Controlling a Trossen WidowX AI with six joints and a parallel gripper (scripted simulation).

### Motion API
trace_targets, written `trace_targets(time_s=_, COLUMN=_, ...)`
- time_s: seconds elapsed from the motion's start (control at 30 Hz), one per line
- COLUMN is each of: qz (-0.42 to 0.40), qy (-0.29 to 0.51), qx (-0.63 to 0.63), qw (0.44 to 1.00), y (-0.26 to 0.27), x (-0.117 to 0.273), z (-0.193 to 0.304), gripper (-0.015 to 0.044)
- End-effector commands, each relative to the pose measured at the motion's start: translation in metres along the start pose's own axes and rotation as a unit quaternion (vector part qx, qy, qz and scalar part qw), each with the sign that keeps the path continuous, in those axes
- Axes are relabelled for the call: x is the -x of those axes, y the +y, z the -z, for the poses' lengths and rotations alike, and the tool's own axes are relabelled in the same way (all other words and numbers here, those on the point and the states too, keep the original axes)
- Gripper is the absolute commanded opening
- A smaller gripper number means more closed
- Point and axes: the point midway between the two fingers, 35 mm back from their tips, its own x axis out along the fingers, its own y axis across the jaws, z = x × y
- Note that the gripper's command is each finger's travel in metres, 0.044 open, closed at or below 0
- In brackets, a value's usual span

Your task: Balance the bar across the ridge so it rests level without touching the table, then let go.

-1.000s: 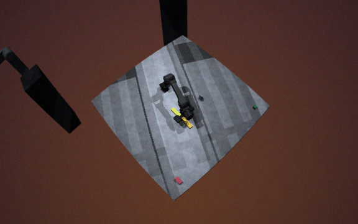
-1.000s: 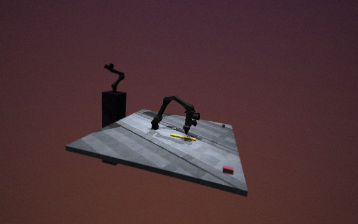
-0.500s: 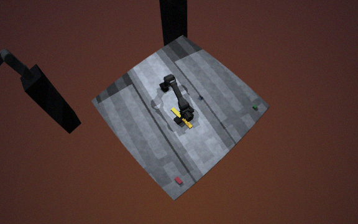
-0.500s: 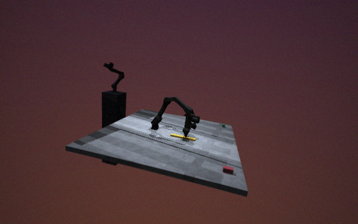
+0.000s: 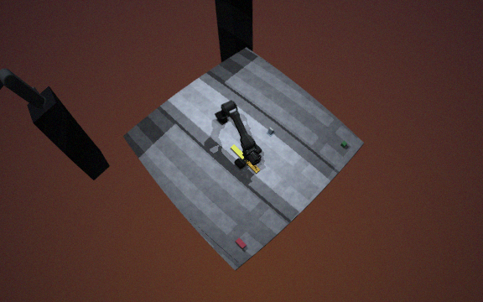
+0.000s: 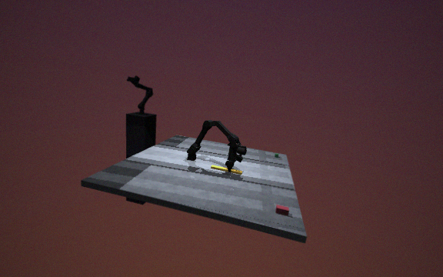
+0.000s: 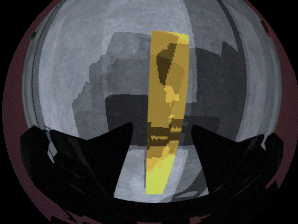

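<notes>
The yellow bar lies flat on the table, long and thin. My gripper is open and low over the bar, with one finger on each side of it. In the wrist view there is a gap between each finger and the bar. The small grey ridge stands on the table to the upper right of the bar in the top view, apart from it. In the exterior view the ridge is hidden behind the arm.
A red block lies near one table corner, and a small green block near another. A dark pedestal with a second arm stands off the table. Another dark pillar stands behind the table's far corner.
</notes>
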Motion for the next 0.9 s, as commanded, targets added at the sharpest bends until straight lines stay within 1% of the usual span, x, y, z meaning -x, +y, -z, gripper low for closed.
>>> trace_targets(time_s=0.0, qz=0.001, qy=0.003, qx=-0.002, qw=1.000, y=-0.0003, x=-0.0023, z=0.0016, gripper=0.0315)
trace_targets(time_s=0.3, qz=0.001, qy=0.003, qx=-0.002, qw=1.000, y=-0.0003, x=-0.0023, z=0.0016, gripper=0.0315)
trace_targets(time_s=0.5, qz=0.000, qy=0.001, qx=0.000, qw=1.000, y=0.0002, x=-0.0013, z=0.0009, gripper=0.0157)
trace_targets(time_s=0.77, qz=0.000, qy=0.001, qx=0.000, qw=1.000, y=0.0002, x=-0.0013, z=0.0009, gripper=0.0104)
trace_targets(time_s=0.87, qz=0.000, qy=0.001, qx=0.000, qw=1.000, y=0.0000, x=0.0024, z=0.0002, gripper=0.0025)
